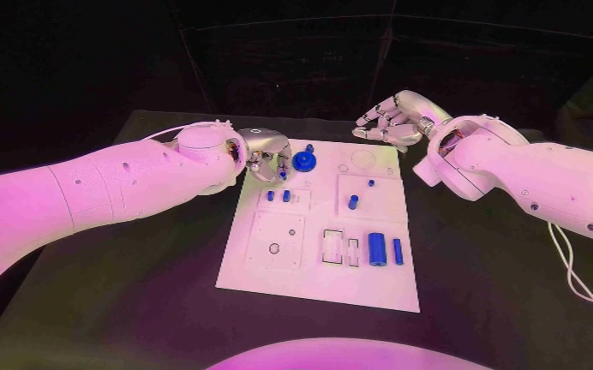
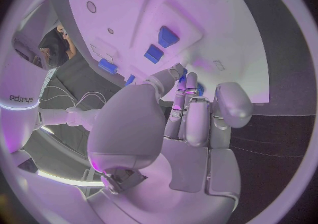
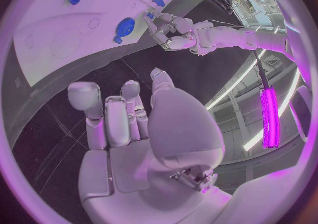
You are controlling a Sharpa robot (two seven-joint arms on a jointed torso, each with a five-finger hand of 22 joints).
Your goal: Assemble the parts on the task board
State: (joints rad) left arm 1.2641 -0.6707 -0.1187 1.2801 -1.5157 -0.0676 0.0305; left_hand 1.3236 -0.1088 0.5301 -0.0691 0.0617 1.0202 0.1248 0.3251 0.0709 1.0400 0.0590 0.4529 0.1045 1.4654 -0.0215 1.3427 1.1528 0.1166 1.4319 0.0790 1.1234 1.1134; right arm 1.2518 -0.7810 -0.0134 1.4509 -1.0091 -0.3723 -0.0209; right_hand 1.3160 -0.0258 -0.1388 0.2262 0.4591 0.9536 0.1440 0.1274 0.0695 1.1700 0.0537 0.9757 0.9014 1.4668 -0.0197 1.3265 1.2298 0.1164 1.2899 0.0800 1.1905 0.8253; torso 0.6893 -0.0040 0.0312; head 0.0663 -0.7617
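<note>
No legible writing on task board (image 1: pixel 315 289). Nine blue parts (image 1: pixel 377 249) counted, one at the left fingertips, possibly more hidden. Left hand (image 1: pixel 263 157) fingers beside round part (image 1: pixel 304 162), grip unclear. Right hand (image 1: pixel 393 122) curled, empty.

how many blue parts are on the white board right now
8: a round one at the far edge by the left hand, a small one just behind it, two small, two mid-right, two long near. The fingers may hide more.
</note>
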